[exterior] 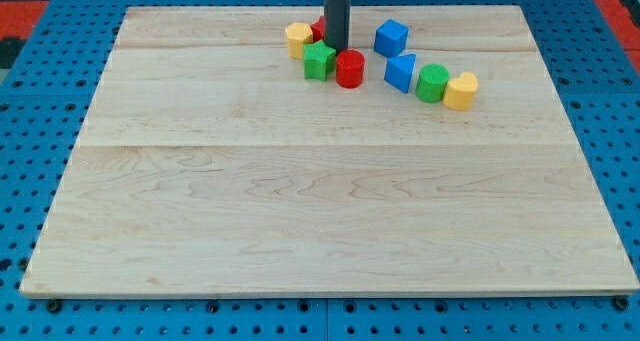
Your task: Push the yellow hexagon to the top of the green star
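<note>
The yellow hexagon (297,38) lies near the view's top, left of centre, touching the upper left of the green star (319,61). My rod comes down from the view's top and my tip (336,47) rests just right of the hexagon, above the star's upper right and above the red cylinder (350,68). A second red block (318,28) peeks out behind the rod, between the hexagon and the rod; its shape is mostly hidden.
A blue cube (391,37) sits right of the rod. Further right lie a blue triangular block (401,72), a green cylinder (432,83) and a yellow block (461,91) in a row. The wooden board (320,201) lies on a blue pegboard.
</note>
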